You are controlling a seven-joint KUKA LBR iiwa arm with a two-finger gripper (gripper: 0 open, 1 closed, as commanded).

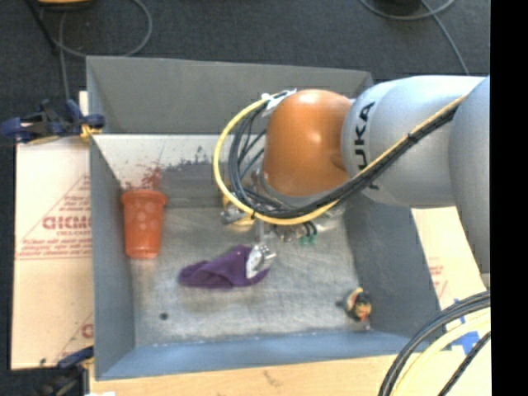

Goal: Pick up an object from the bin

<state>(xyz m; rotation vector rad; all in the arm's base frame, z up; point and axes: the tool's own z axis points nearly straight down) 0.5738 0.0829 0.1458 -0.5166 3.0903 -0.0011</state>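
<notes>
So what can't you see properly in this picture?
The tool: mostly under the orange wrist cover, so whether it grips the purple cloth is unclear.
The small dark-and-orange thing in the near right corner of the bin: too small to name.
The green bit: half hidden under that cover.

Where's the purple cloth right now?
In the camera view, the purple cloth lies on the bin floor, centre-front, with its right end at the end effector. The orange cup is to its upper left.

The grey arm (421, 139) reaches in from the right and bends down; an orange cover (301, 143) with looped cables (224, 151) caps its end, the jaws low beneath.
</notes>
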